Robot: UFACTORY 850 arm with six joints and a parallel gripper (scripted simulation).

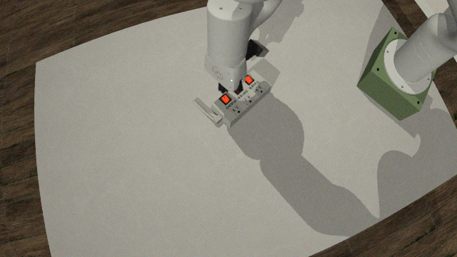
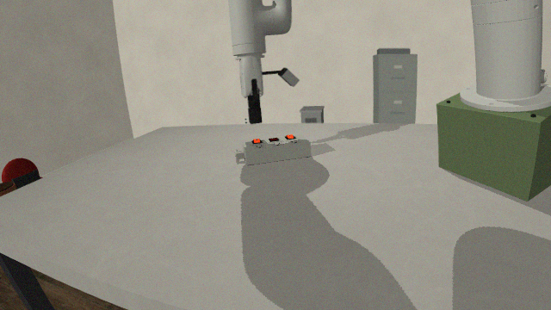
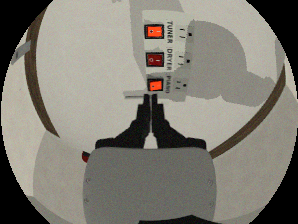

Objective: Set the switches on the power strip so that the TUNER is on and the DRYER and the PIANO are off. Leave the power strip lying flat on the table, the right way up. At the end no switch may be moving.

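The grey power strip (image 1: 243,98) lies flat and right way up in the middle of the table, and it also shows in the exterior view (image 2: 277,151). In the wrist view its three switches read TUNER (image 3: 153,30), lit orange, DRYER (image 3: 154,60), dark, and PIANO (image 3: 156,86), lit orange. The PIANO switch (image 1: 225,98) is at the end with the cable stub (image 1: 208,111); the TUNER switch (image 1: 249,79) is at the far end. My gripper (image 3: 150,102) (image 2: 255,120) is shut and empty. It hangs point-down above the PIANO end, clear of the strip.
The arm's green base block (image 1: 393,86) stands at the table's right edge. Beyond the table are a filing cabinet (image 2: 394,86) and a small grey box (image 2: 312,114). A red round object (image 2: 19,170) sits off the table's left edge.
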